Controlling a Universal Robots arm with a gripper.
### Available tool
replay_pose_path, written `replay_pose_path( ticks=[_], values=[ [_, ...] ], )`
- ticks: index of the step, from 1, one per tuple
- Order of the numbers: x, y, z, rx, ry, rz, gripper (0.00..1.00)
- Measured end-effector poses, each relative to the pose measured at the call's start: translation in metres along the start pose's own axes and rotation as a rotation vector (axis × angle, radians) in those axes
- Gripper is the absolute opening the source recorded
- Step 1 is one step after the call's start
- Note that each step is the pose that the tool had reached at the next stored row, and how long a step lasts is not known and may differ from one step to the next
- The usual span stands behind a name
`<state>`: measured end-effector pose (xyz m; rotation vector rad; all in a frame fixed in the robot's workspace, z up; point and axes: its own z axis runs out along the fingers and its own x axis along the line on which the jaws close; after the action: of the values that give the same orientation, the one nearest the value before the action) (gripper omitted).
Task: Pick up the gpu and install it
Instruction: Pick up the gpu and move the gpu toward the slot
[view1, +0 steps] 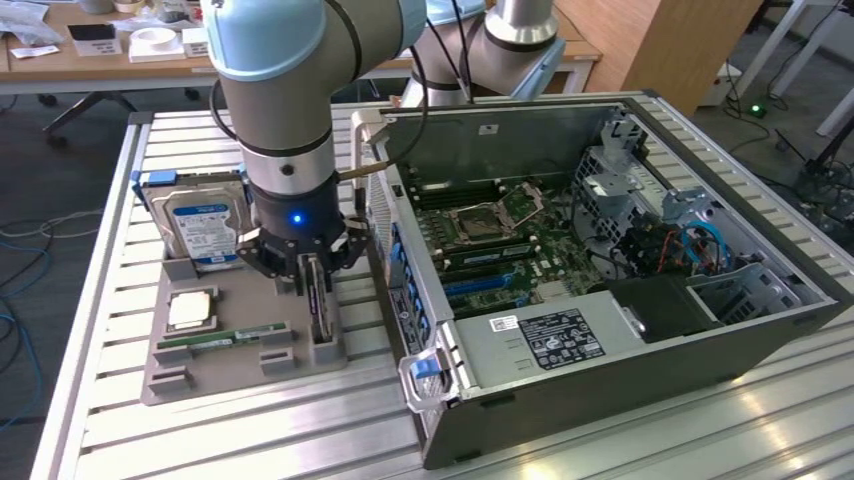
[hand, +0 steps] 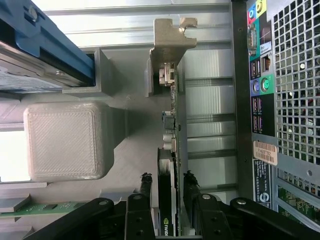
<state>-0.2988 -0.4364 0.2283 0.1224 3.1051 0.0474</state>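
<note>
The gpu (view1: 322, 315) stands on its edge in a slot of the grey holder tray (view1: 227, 378), just beside the open computer case (view1: 627, 330). My gripper (view1: 310, 268) is lowered straight over the card, one finger on each side. In the wrist view the gpu (hand: 173, 115) runs away from me as a thin dark card, its pale metal bracket (hand: 167, 40) at the far end. My gripper (hand: 167, 176) is open: both fingers (hand: 146, 186) flank the card with a thin strip of light on either side. Nothing is gripped.
The tray also holds a silver hard drive (view1: 200, 225) with a blue-white label, a processor (view1: 191, 308) and a green memory stick (view1: 220, 340). The case's rear port panel (hand: 260, 75) is close alongside the card. The motherboard (view1: 494, 235) lies exposed inside the case.
</note>
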Motion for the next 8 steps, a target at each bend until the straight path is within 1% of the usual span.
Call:
replay_pose_path(
  ticks=[8],
  values=[
    [0.0001, 0.0012, 0.0001, 0.0, -0.0001, 0.0, 0.39]
  ],
)
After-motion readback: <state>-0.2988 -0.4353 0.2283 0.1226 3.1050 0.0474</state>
